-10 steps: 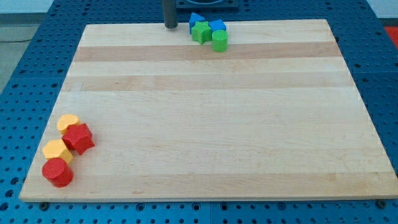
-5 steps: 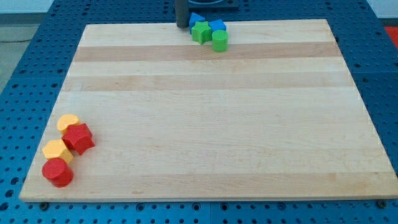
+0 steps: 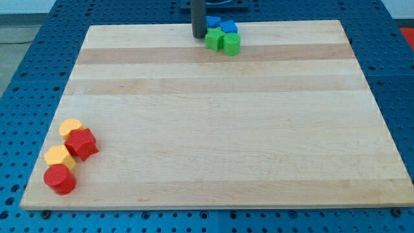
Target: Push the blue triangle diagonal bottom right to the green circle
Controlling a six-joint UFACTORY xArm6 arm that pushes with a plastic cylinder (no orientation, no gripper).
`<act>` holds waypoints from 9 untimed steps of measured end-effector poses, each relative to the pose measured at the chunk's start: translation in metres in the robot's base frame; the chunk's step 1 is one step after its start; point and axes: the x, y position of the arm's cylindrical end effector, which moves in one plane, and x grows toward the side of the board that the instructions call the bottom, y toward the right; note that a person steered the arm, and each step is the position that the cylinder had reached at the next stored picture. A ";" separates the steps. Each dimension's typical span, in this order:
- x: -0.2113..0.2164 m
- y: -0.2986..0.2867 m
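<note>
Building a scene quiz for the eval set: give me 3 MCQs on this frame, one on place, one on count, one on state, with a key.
1. Where is my tip?
A. At the view's top, just left of the blue and green blocks
B. At the view's bottom left, among the red blocks
C. At the board's centre

2. How many blocks lie in the bottom-left cluster?
A. Two
B. Four
C. Six

3. How do the two green blocks sit?
A. Side by side, close together
B. At opposite board edges
C. One stacked on the other

Key:
1 A: the rod ends beside the left green block, with the blue triangle just behind.
2 B: upper yellow block, lower yellow block, upper red block, lower red block.
3 A: the left green block adjoins the right green block, both on the board.
</note>
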 end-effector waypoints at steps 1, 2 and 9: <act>-0.024 -0.016; -0.030 -0.013; 0.000 0.171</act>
